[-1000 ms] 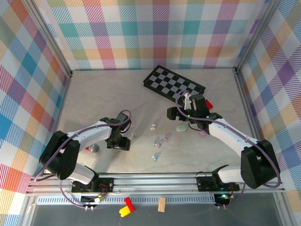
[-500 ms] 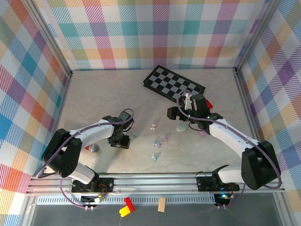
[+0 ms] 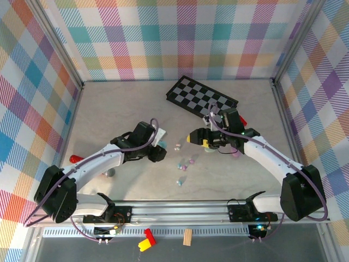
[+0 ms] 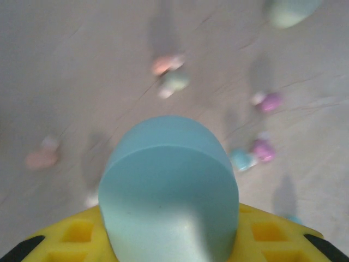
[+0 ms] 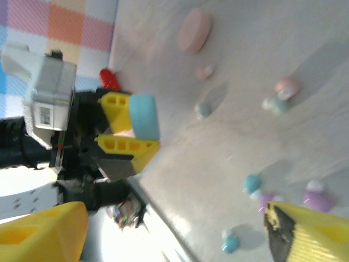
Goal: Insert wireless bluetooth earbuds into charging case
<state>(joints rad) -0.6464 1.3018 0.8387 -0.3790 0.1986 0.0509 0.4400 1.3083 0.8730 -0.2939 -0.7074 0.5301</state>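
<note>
Near the middle of the counter [image 3: 109,109], the earbuds [image 3: 183,166] are lying scattered and loose. In both wrist views they are showing as tiny blurred blobs, so which way each one is pointing cannot be told. A green case [image 3: 210,148] is sitting partly hidden under the right gripper [image 3: 199,140], and the top edge of the left wrist view is cutting it off. The left gripper [image 3: 159,144] is clamping a blue case [image 4: 169,185]. The case's lower part is hiding between the yellow fingers [image 4: 76,234], and its rounded end is sticking out past them toward the earbuds. The right gripper is hanging with its jaws spread wide, holding nothing. A pink case [image 5: 194,30] is lying flat on the counter.
</note>
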